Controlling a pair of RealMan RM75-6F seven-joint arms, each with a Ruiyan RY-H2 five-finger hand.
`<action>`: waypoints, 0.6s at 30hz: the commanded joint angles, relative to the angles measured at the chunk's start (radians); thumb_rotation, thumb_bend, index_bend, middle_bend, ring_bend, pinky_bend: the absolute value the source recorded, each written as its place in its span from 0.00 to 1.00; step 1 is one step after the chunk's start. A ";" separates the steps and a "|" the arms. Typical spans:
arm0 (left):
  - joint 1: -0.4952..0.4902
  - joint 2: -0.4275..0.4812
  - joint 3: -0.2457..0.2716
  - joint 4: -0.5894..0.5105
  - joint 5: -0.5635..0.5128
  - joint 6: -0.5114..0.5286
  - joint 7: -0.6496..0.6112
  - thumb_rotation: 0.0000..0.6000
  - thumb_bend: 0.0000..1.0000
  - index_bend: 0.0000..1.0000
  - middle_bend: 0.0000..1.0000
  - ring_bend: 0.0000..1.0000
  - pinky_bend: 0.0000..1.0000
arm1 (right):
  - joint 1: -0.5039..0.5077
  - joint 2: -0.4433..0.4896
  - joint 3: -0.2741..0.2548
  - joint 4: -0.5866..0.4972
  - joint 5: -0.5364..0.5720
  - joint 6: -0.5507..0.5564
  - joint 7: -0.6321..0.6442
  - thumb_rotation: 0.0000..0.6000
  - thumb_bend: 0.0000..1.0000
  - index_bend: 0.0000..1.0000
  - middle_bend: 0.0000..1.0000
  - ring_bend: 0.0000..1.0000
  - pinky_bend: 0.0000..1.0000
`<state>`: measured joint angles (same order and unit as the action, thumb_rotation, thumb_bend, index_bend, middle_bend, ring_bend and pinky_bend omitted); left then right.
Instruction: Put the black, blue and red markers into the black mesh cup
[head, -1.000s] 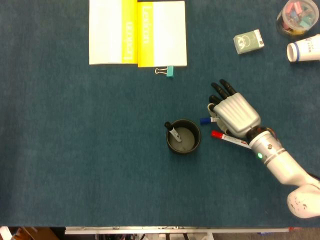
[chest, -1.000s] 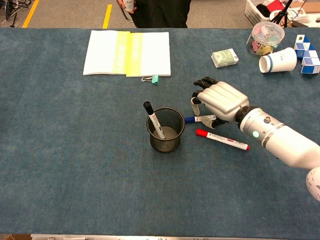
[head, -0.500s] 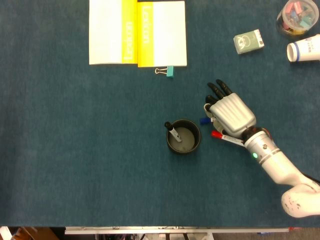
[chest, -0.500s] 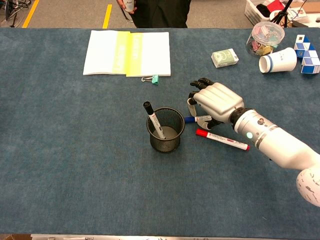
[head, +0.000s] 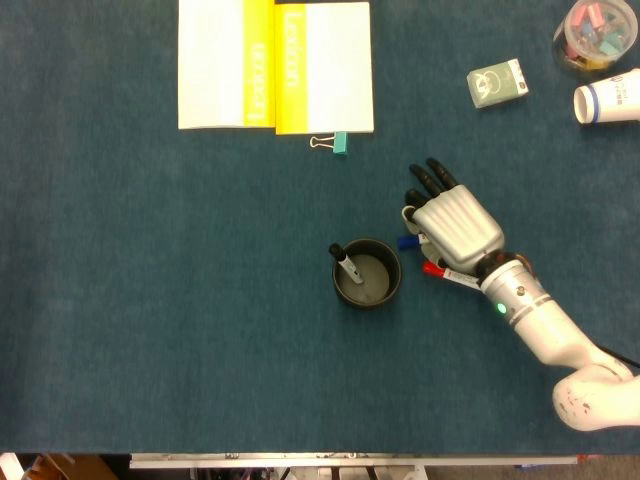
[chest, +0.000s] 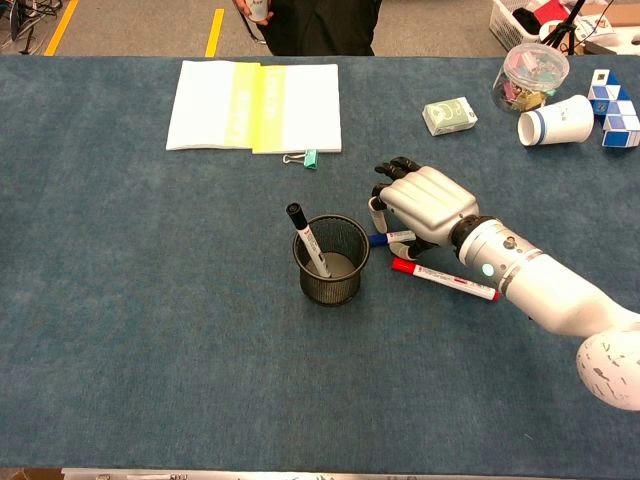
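Blue-capped, the white-barrelled blue marker (chest: 390, 238) lies flat on the dark blue felt table (chest: 150, 300), just right of the round black mesh cup (chest: 331, 262). Its long axis runs left to right, the cap end pointing at the cup and the rest of the barrel vanishing under the robot's right hand (chest: 425, 203). That white-backed hand hovers palm down right over the marker, its dark fingers (head: 432, 179) stretched toward the far side and only slightly curled. Whether the thumb and a finger already pinch the barrel is hidden beneath the palm, so I cannot tell if it has a hold.

Just nearer lies the red-capped white red marker (chest: 443, 280), slanting away to the right, apart from the blue one. The black marker (chest: 308, 240) already stands tilted inside the cup.

Only the right hand is near; the left hand shows in neither view. My judgement: the pick turns on closing across the barrel's short width, then carrying it left.
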<state>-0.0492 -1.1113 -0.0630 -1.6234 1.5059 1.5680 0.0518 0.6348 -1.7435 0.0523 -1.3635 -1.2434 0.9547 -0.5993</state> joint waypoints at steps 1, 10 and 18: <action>0.000 0.000 0.000 0.001 0.000 0.000 -0.001 1.00 0.36 0.31 0.20 0.20 0.10 | 0.004 -0.004 0.000 0.002 0.001 -0.003 -0.007 1.00 0.25 0.52 0.34 0.05 0.00; 0.002 -0.001 0.000 0.007 0.001 0.003 -0.008 1.00 0.36 0.31 0.20 0.20 0.10 | 0.013 -0.003 -0.002 0.004 0.016 -0.008 -0.046 1.00 0.36 0.55 0.36 0.05 0.00; 0.002 -0.002 0.001 0.011 0.003 0.003 -0.012 1.00 0.36 0.31 0.20 0.20 0.10 | 0.002 0.029 0.009 -0.041 0.005 0.023 -0.010 1.00 0.38 0.59 0.37 0.06 0.00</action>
<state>-0.0471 -1.1135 -0.0619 -1.6124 1.5093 1.5706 0.0401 0.6401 -1.7226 0.0572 -1.3942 -1.2348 0.9705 -0.6192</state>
